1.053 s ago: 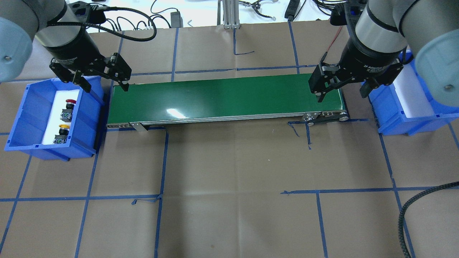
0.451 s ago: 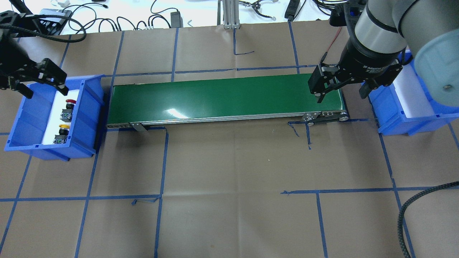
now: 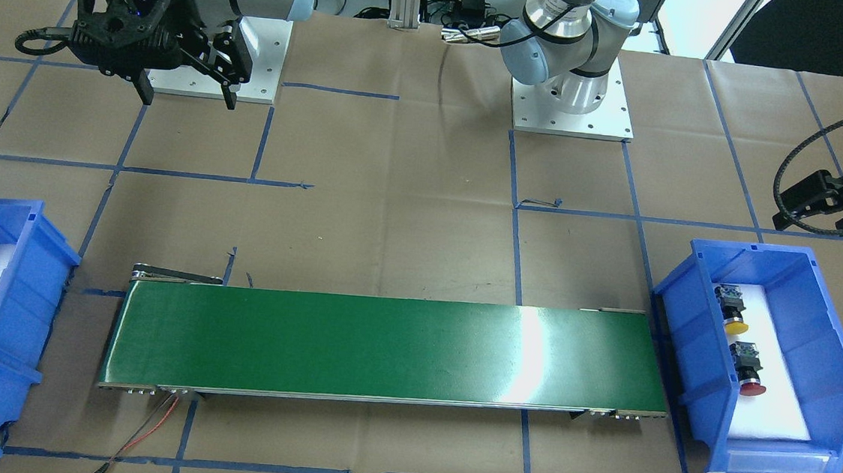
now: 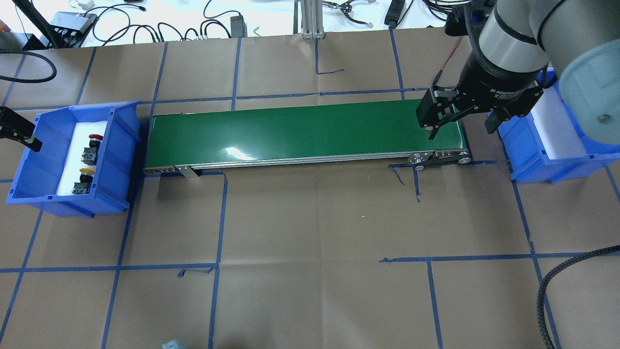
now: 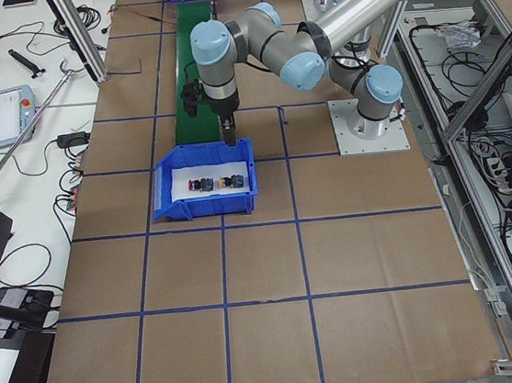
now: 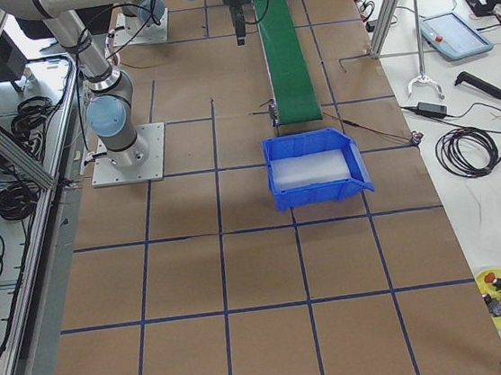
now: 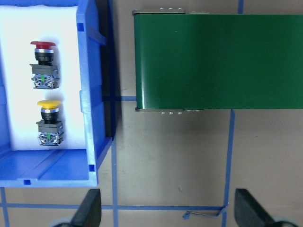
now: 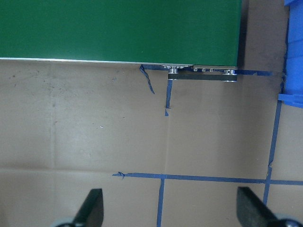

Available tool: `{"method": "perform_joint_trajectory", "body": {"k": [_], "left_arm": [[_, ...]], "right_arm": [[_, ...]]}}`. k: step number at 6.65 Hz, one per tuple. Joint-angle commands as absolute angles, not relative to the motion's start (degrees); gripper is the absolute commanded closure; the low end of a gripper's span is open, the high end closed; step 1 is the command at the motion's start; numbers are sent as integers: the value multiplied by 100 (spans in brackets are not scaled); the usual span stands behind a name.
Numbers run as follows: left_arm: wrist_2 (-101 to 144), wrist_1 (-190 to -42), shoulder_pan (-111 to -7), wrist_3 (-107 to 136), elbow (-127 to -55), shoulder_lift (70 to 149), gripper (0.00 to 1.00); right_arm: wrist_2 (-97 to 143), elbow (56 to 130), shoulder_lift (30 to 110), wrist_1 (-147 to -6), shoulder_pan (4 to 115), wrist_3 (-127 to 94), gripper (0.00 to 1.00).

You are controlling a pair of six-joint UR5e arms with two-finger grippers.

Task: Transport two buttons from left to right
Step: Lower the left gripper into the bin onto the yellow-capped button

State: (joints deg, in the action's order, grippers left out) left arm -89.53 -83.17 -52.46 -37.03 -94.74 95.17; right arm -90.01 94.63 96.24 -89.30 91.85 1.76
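Lying on their sides on white padding in the left blue bin [image 7: 90, 94], the red-capped button [image 7: 44, 64] sits at 12 o'clock of the yellow-capped button [image 7: 49, 118], close but apart, both caps pointing toward 12 in the left wrist view. Neither has been carried over yet. They look like hard, light plastic parts, rigid enough to squeeze. The rounded caps seem slippery, so the flat sides of the blocky grey-black body are probably the safer place to pinch. The left gripper [image 7: 168, 213] hangs high with the bin at its 10 o'clock, jaws spread wide and holding nothing. At 3 o'clock of the bin runs the green conveyor belt [image 4: 305, 133] on the paper-covered surface [image 4: 315, 232]. Near the belt's right end hovers the right gripper [image 4: 460, 127], jaws likewise wide and empty, with the right blue bin [image 4: 542, 169] at its 3 o'clock. Its collar reads "2F Adaptive", the rest unreadable; no print on the buttons is legible.
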Motion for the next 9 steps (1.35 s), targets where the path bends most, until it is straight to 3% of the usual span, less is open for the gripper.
{"method": "perform_joint_trajectory", "body": {"k": [1,4,9], "left_arm": [[-8938,-7685,-5054,-3964,-9886,9615,0],[-8755,-6411,-5097,-3973,-10607,9965,0],[-8763,-5347,-5238,-3990,-10863,10712,0]], "right_arm": [[-9000,9466,9624,-8930,9185,176,0],[-9000,9466,9624,-8930,9185,176,0],[-9000,9466,9624,-8930,9185,176,0]]}}
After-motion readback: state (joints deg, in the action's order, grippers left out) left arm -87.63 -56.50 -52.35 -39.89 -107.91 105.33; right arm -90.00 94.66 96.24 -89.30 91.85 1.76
